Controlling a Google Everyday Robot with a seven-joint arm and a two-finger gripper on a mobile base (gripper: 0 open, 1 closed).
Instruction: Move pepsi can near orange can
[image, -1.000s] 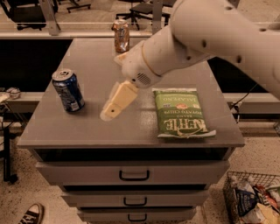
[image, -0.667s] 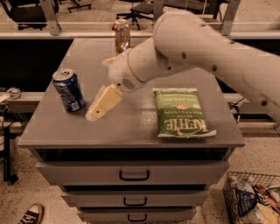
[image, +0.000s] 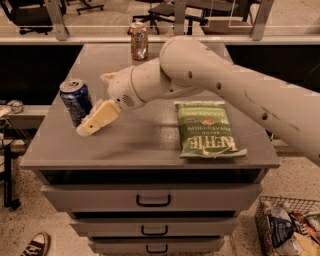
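Observation:
The blue pepsi can (image: 76, 101) stands upright at the left side of the grey cabinet top (image: 150, 142). The orange can (image: 139, 41) stands upright at the far edge of the top, well behind the pepsi can. My gripper (image: 92, 124), cream-coloured, is on the end of the big white arm (image: 210, 82) that reaches in from the right. It sits low over the top, just right of the pepsi can and close to its lower side. I cannot tell whether it touches the can.
A green bag of Kettle chips (image: 207, 129) lies flat right of centre. The cabinet has drawers (image: 152, 199) below. A wire basket of snacks (image: 290, 227) stands on the floor at the right, a shoe (image: 35, 245) at the lower left. Office chairs stand behind.
The gripper has moved left and a little down across the cabinet top, from near the middle to right beside the pepsi can. Neither can has moved.

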